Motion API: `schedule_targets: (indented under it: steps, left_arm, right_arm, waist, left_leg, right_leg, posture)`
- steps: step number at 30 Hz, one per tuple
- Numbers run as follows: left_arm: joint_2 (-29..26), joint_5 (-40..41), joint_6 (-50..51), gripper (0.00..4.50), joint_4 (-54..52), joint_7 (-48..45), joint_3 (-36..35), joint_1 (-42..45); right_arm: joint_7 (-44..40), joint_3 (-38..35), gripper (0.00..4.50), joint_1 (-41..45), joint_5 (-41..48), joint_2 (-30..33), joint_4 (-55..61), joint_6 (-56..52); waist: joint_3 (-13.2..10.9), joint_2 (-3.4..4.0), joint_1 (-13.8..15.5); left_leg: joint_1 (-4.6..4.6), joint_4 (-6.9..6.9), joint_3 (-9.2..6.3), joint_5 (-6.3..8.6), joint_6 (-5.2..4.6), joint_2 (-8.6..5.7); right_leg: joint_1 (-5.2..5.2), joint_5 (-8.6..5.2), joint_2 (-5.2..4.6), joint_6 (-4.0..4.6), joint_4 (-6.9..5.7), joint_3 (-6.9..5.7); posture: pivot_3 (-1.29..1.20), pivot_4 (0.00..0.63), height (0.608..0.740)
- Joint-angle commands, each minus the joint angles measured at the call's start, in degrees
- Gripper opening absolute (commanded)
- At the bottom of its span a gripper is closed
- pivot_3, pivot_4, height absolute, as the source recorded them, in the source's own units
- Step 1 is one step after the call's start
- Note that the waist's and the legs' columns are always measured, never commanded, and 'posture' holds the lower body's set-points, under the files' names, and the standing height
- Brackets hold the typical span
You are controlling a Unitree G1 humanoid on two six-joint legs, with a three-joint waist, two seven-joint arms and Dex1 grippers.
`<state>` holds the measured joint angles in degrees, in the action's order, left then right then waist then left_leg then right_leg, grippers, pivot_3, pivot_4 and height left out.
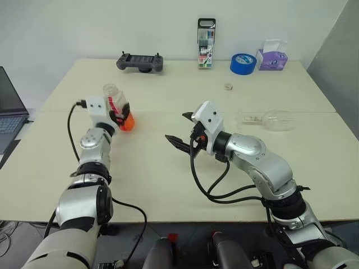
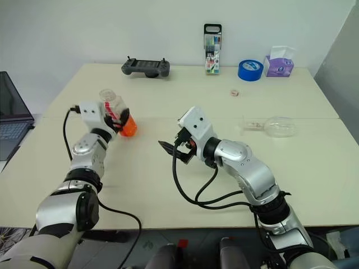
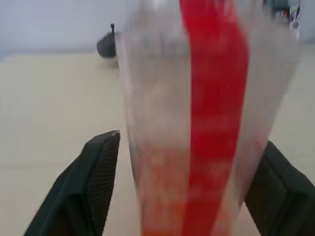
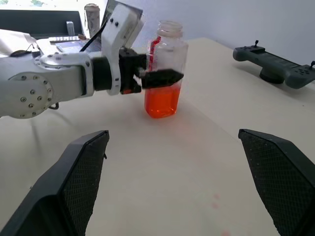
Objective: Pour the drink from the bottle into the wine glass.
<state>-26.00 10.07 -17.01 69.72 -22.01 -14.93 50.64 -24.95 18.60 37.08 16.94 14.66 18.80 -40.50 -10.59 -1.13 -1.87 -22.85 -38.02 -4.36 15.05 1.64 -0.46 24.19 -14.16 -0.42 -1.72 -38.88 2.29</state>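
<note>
Orange drink (image 4: 161,101) bottle (image 4: 166,69) stands between left pincer (image 4: 162,78) fingers.

bottle (image 2: 115,111) upright in left gripper (image 2: 119,120); wine glass (image 2: 274,126) lying down

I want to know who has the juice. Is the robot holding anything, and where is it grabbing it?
The left gripper has its fingers around the bottle at its middle, but loosely. The right gripper is open, holding nothing.

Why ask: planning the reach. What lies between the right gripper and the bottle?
Bare tabletop between right gripper and bottle, seen in right wrist view.
</note>
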Motion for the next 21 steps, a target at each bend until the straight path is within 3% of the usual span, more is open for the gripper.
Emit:
schedule_targets:
  steps: [1, 9, 13, 17, 21]
  left_arm:
    - [-0.8, -0.2, -0.2, 4.45, -1.2, 0.2, -0.5, 1.2]
    - [-1.4, -0.6, -0.2, 4.45, -2.4, 1.2, -0.5, -0.5]
    - [-1.7, 0.7, 0.1, 4.45, -8.4, -0.1, -1.2, -6.0]
    - [-0.6, 4.8, 7.9, 4.45, -31.8, -3.6, -1.2, -20.0]
    - [1.9, 7.3, 18.2, 4.45, -52.2, 0.0, -0.8, -31.1]
  right_arm:
    - [-0.5, -2.5, 4.50, -0.6, 0.6, 0.4, 3.3, -0.5]
    - [-1.0, -3.9, 4.50, -3.5, 1.5, 1.7, 7.2, -3.4]
    - [-1.3, -5.8, 4.50, -4.8, 2.7, 2.9, 9.8, -5.7]
    - [-1.8, -9.2, 4.50, -6.7, 4.8, 5.4, 12.7, -8.5]
    - [-2.0, -12.9, 4.50, -9.7, 6.5, 8.0, 14.0, -9.5]
  waist:
    - [0.0, -0.04, 0.0]
    - [0.0, -0.06, 0.1]
    - [0.0, -0.06, 0.0]
    - [0.0, -0.06, -0.3]
    - [0.0, -0.06, 0.2]
  left_leg:
    - [-0.03, -0.01, -0.01, 0.00, 0.00, 0.00]
    - [-0.02, -0.02, -0.02, 0.00, 0.00, -0.01]
    - [-0.02, -0.01, -0.02, 0.00, 0.01, 0.00]
    - [0.03, 0.06, 0.05, 0.00, 0.02, 0.08]
    - [0.03, 0.05, 0.00, 0.00, 0.03, 0.07]
  right_leg:
    - [0.01, 0.00, 0.00, 0.00, 0.00, -0.01]
    - [-0.02, 0.00, -0.03, 0.00, 0.00, -0.01]
    - [-0.01, 0.00, -0.04, 0.00, 0.01, 0.00]
    - [0.01, 0.00, -0.28, 0.02, 0.01, 0.08]
    - [-0.02, -0.01, -0.39, 0.03, 0.02, 0.08]
  posture:
    - [0.00, 0.150, 0.740]
    - [0.00, 0.150, 0.740]
    - [0.00, 0.150, 0.740]
    - [0.00, 0.150, 0.740]
    - [0.00, 0.150, 0.740]
